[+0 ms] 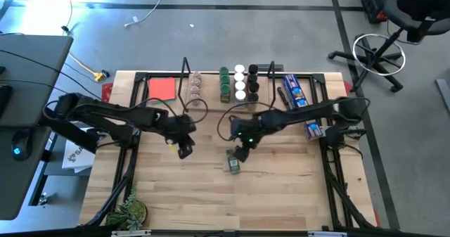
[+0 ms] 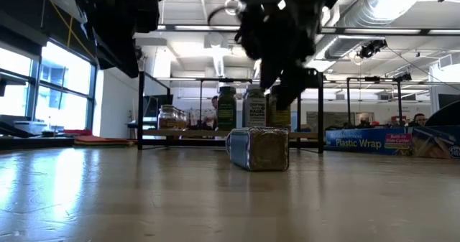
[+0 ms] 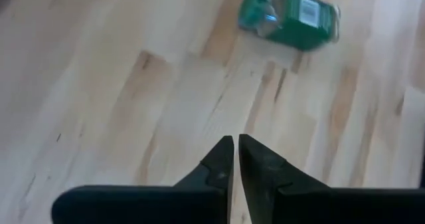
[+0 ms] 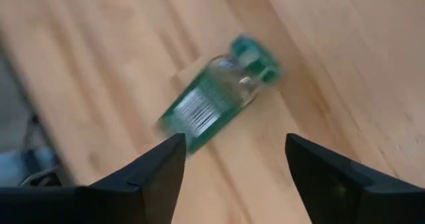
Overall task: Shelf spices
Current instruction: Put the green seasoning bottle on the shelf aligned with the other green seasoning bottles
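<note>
A green-lidded spice jar [image 1: 232,163] lies on its side on the table's middle, also seen in the low view [image 2: 259,149], the left wrist view [image 3: 292,11] and the right wrist view [image 4: 212,94]. My right gripper [image 1: 241,151] hovers just above it, open [image 4: 236,141], touching nothing. My left gripper [image 1: 184,149] hangs shut [image 3: 236,144] over bare wood to the jar's left. Several other jars [image 1: 240,82] stand on the shelf [image 1: 211,96] at the far edge, with clear jars [image 1: 195,86] towards its left end.
A red card [image 1: 162,89] lies left of the shelf jars. A blue packet [image 1: 295,89] and a second blue box [image 1: 314,129] lie to the right. A small plant [image 1: 130,212] sits at the near left corner. Bare wood stretches along the near side.
</note>
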`<state>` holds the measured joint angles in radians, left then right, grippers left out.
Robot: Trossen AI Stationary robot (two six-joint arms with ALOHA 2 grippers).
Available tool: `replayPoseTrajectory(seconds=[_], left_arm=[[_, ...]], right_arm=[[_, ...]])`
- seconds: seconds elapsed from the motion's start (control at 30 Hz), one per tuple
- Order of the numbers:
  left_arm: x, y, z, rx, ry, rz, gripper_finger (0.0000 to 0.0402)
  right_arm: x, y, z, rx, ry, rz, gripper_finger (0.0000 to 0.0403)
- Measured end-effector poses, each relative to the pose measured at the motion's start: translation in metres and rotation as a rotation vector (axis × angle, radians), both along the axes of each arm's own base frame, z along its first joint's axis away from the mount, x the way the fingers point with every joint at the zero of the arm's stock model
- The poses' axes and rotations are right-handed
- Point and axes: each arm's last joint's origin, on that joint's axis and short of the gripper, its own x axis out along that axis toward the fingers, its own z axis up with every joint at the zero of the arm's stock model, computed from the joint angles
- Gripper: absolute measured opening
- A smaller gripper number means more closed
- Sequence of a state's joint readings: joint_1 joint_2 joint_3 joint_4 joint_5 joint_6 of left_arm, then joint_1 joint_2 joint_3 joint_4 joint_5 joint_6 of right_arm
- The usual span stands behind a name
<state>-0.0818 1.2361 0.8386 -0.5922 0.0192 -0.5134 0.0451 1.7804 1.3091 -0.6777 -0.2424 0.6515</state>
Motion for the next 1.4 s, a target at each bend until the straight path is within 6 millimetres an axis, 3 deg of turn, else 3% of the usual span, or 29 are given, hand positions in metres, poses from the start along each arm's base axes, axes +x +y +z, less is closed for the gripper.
replayPoseTrajectory(seconds=[0.13, 0.3, 0.6, 0.73, 1.03, 1.4], left_arm=[[-0.007, 0.001, 0.007, -0.058, -0.012, 0.095, 0.0019], [-0.010, 0.000, 0.011, -0.087, -0.019, 0.090, 0.0019], [-0.012, 0.001, 0.010, -0.006, -0.012, -0.038, 0.0019], [-0.012, 0.001, 0.010, 0.064, -0.021, -0.146, 0.0019], [-0.012, 0.001, 0.010, 0.095, -0.027, -0.202, 0.0019], [-0.012, 0.001, 0.010, 0.135, -0.033, -0.263, 0.0019]], right_arm=[[0.020, -0.001, -0.023, 0.000, 0.077, -0.091, 0.0263], [0.040, -0.001, -0.047, 0.001, 0.148, -0.226, 0.0264], [0.070, 0.001, -0.053, -0.001, 0.154, -0.451, 0.0264], [0.077, 0.004, -0.046, -0.029, 0.191, -0.518, 0.0264], [0.084, 0.012, -0.021, 0.002, 0.279, -0.743, 0.0264], [0.079, 0.023, -0.040, 0.058, 0.324, -0.875, 0.0264]])
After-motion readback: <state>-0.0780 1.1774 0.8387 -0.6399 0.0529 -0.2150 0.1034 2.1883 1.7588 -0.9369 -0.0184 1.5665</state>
